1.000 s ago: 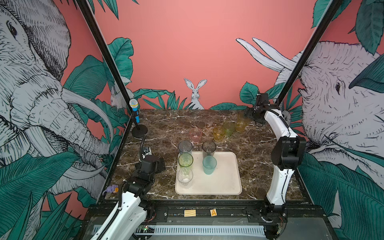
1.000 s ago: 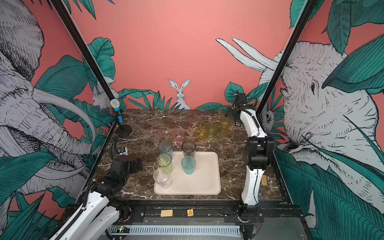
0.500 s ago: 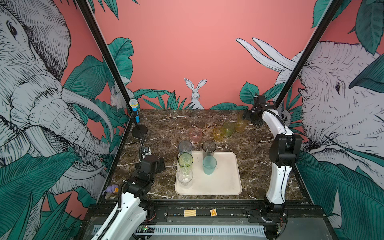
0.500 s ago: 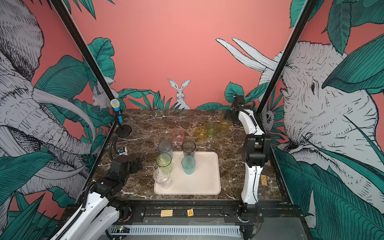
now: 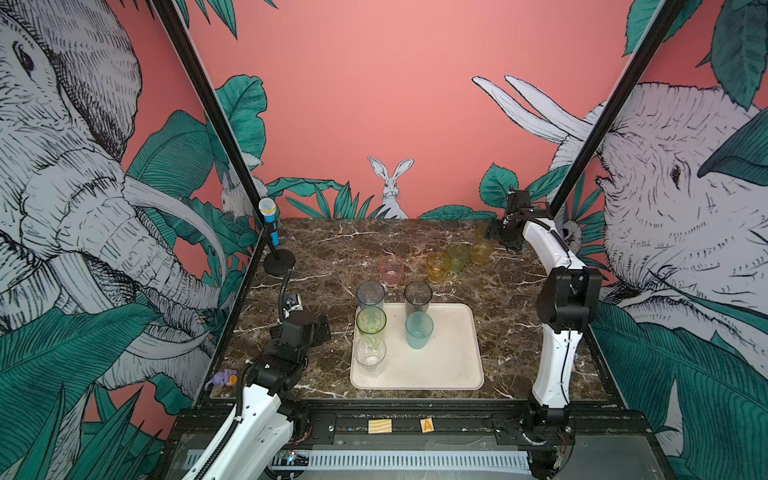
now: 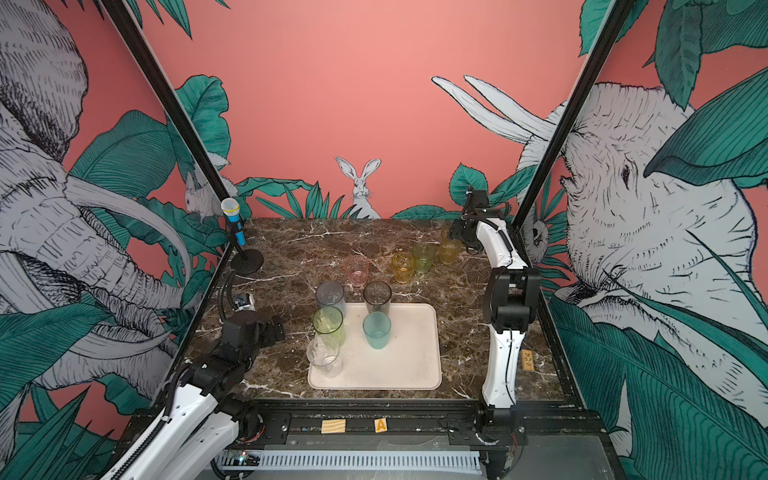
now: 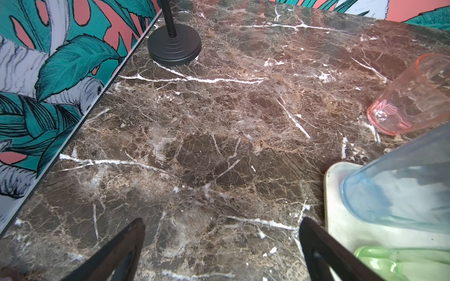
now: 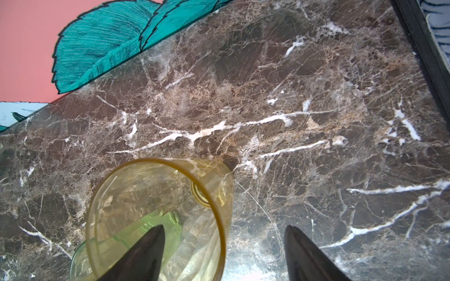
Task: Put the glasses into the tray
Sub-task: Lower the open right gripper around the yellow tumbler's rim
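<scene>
Glossy veined marble table, translucent shiny glasses, matt cream tray

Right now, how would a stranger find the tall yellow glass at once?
Go to the far right corner of the marble table, where three glasses stand in a row. The yellow glass is the end one nearest that corner. It is taller than the short green glass and the short amber glass in that row.

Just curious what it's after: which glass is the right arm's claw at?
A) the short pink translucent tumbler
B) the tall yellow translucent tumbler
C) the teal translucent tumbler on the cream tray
B: in the right wrist view the right gripper has one finger over the mouth of the tall yellow translucent tumbler, jaws apart.
</scene>
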`<control>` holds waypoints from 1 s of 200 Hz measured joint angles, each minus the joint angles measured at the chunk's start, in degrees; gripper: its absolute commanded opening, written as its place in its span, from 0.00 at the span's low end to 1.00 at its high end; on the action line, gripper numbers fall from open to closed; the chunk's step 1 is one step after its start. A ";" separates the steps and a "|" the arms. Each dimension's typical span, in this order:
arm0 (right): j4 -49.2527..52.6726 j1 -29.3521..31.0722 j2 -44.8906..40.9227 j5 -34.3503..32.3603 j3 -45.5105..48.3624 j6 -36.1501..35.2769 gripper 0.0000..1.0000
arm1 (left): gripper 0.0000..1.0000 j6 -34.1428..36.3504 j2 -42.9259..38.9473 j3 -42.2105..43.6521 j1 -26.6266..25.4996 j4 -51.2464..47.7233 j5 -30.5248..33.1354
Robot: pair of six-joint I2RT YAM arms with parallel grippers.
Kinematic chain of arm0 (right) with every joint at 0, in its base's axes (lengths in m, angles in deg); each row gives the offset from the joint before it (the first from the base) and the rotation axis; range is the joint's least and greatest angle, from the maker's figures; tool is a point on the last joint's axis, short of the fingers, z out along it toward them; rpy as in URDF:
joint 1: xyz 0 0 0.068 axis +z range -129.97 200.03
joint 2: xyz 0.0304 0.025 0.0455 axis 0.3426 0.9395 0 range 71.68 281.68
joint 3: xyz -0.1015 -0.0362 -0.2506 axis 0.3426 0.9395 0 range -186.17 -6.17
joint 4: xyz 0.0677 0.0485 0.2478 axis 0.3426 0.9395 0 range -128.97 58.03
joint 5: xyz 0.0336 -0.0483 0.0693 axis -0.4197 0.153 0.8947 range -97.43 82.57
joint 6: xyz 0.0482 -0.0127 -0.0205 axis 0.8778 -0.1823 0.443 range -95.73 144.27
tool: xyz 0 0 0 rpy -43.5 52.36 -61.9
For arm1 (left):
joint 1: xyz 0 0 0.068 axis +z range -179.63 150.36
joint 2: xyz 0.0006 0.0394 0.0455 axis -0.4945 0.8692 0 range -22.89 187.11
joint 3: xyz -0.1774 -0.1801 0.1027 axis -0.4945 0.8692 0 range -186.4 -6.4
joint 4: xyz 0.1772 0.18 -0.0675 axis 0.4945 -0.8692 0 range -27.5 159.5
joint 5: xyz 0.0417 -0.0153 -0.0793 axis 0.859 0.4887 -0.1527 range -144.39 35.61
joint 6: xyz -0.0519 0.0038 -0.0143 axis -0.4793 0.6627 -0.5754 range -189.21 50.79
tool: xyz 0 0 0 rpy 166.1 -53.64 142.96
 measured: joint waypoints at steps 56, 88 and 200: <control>-0.02 0.00 1.09 1.33 0.00 0.98 0.65 | 1.00 -0.02 0.00 0.00 0.00 -0.02 -0.22; -0.20 0.00 1.42 1.73 0.00 1.25 0.59 | 0.99 -0.13 -0.11 0.00 0.00 -0.04 -0.35; -0.28 0.00 1.70 3.02 0.00 1.27 0.43 | 0.99 -0.15 0.13 0.00 0.00 -0.04 -0.39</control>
